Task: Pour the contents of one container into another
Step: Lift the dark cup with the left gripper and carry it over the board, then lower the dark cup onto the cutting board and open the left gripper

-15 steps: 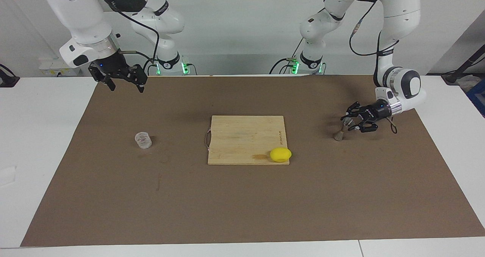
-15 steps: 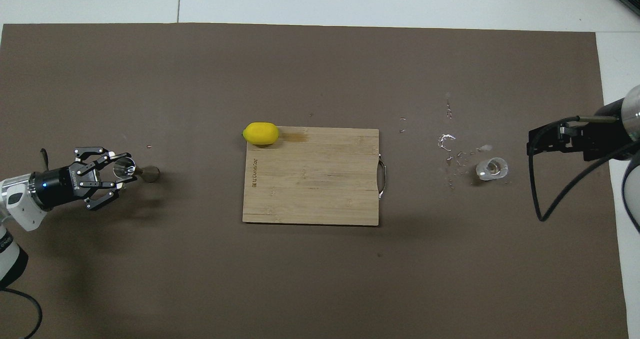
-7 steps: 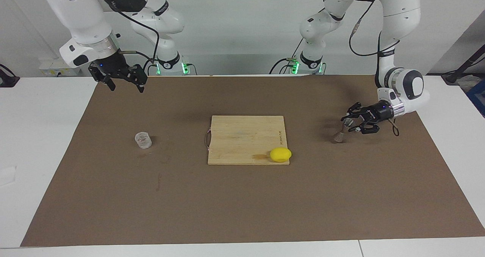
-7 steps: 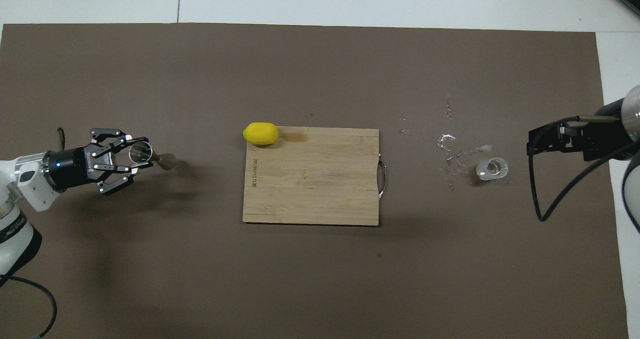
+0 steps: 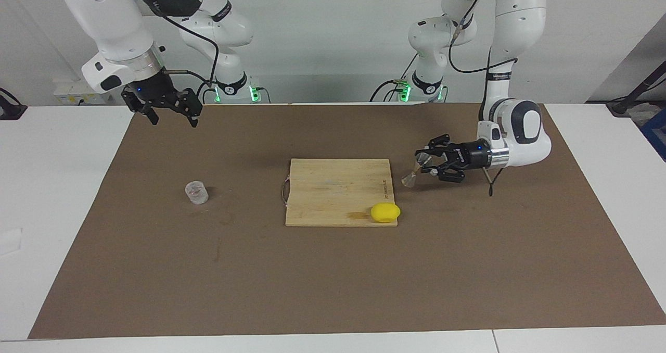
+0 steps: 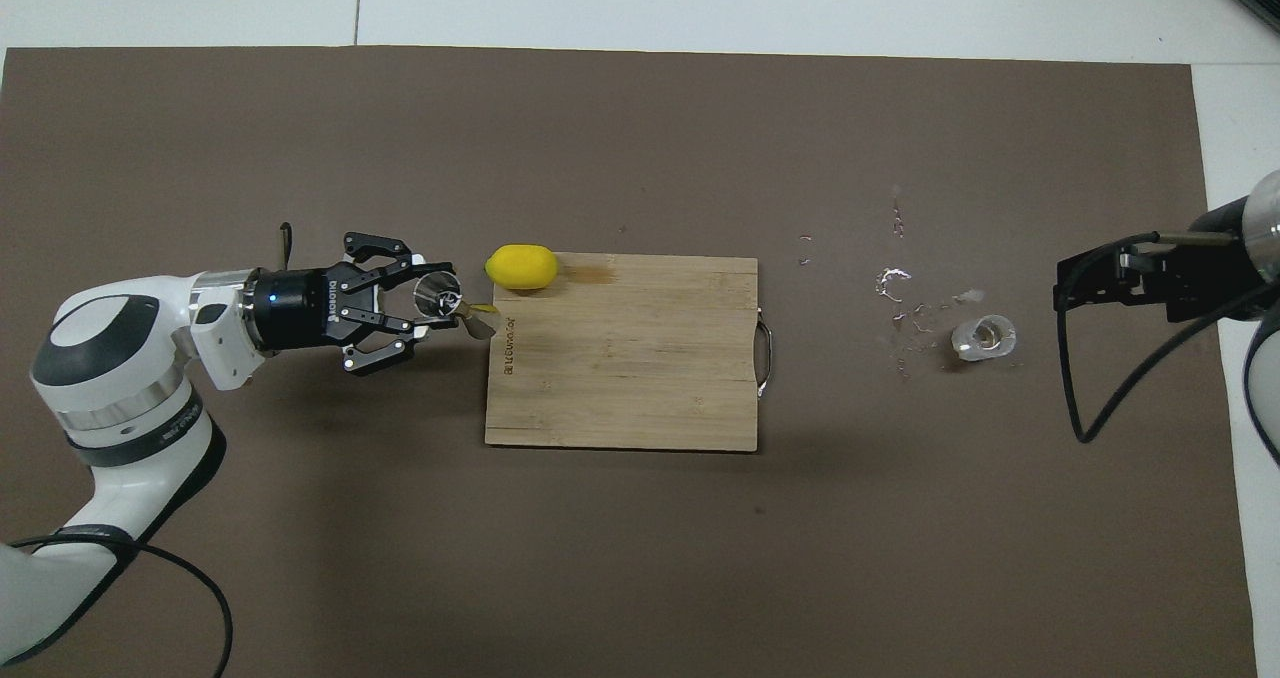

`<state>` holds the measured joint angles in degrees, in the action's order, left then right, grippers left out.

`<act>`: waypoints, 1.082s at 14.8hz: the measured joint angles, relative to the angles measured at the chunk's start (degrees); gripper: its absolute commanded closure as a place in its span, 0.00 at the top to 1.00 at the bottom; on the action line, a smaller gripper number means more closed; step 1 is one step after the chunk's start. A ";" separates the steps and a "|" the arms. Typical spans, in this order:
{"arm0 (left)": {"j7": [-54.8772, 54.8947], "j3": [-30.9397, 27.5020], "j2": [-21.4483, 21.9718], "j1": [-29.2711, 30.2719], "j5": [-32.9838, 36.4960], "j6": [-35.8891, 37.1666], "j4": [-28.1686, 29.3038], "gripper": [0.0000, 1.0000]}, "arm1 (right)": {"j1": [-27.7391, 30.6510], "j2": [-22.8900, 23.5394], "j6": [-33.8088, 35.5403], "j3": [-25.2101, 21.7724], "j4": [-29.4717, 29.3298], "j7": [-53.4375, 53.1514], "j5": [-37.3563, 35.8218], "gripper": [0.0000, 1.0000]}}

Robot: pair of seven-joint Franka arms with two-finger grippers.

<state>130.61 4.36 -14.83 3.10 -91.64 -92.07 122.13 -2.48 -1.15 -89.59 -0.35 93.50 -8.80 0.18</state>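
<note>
The small clear cup (image 5: 196,192) stands upright on the brown mat toward the right arm's end; it also shows in the overhead view (image 6: 984,338). My left gripper (image 5: 424,164) is shut on the grey metal jigger (image 5: 414,172) and holds it tilted, high over the mat at the cutting board's edge toward the left arm's end. In the overhead view the left gripper (image 6: 425,303) and the jigger (image 6: 440,298) are beside the lemon. My right gripper (image 5: 171,114) is open and empty, raised over the mat's corner near its own base, apart from the cup; it waits (image 6: 1100,283).
A wooden cutting board (image 5: 338,186) with a wire handle lies mid-mat (image 6: 620,378). A yellow lemon (image 5: 385,212) sits at its corner (image 6: 521,266). Spilled droplets (image 6: 895,283) lie on the mat between the cup and the board.
My left gripper has carried the jigger from the left arm's end of the mat to the cutting board's edge. The right arm and the cup have not moved.
</note>
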 measured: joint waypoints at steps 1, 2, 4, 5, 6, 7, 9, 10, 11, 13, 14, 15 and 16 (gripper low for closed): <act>-0.20 0.00 -0.01 -2.32 -2.07 -2.02 0.04 0.34 | 0.00 0.00 0.00 0.00 0.00 0.00 0.00 1.00; -0.30 0.00 -0.02 -4.85 -4.64 -4.47 0.10 0.35 | 0.00 0.00 0.00 0.00 0.00 0.00 0.00 1.00; -0.36 0.02 -0.09 -10.40 -10.75 -10.24 0.20 0.35 | 0.00 0.00 0.00 0.00 0.00 0.00 0.00 1.00; -0.36 0.04 -0.14 -13.23 -13.92 -13.20 0.22 0.37 | 0.00 0.00 0.00 0.00 0.00 0.00 0.00 1.00; -0.36 0.05 -0.17 -15.91 -16.92 -16.07 0.23 0.38 | 0.00 0.00 0.00 0.00 0.00 0.00 0.00 1.00; -0.10 0.05 -0.20 -18.23 -19.49 -18.63 0.22 0.38 | 0.00 0.00 0.00 0.00 0.00 0.00 0.00 1.00; 3.44 0.03 -0.30 -22.02 -23.58 -23.16 0.25 0.38 | 0.00 0.00 0.00 0.00 0.00 0.00 0.00 1.00; 5.64 0.02 -0.48 -23.46 -25.11 -25.10 0.36 0.38 | 0.00 0.00 0.00 0.00 0.00 0.00 0.00 1.00; 7.39 0.00 -0.73 -24.59 -26.29 -26.56 0.62 0.38 | 0.00 0.00 0.00 0.00 0.00 0.00 0.00 1.00; 10.32 -0.06 -1.16 -25.38 -26.96 -28.35 1.33 0.38 | 0.00 0.00 0.00 0.00 0.00 0.00 0.00 1.00; 11.80 -0.14 -1.26 -25.37 -27.04 -28.98 1.69 0.39 | 0.00 0.00 0.00 0.00 0.00 0.00 0.00 1.00; 12.85 -0.19 -1.30 -25.37 -27.15 -29.41 2.02 0.39 | 0.00 0.00 0.00 0.00 0.00 0.00 0.00 1.00; 13.60 -0.19 -1.31 -25.41 -27.30 -29.68 2.29 0.39 | 0.00 0.00 0.00 0.00 0.00 0.00 0.00 1.00</act>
<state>144.21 4.17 -16.15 -22.30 -118.94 -121.75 124.42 -2.48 -1.15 -89.59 -0.35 93.50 -8.80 0.18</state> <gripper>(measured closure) 0.489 0.000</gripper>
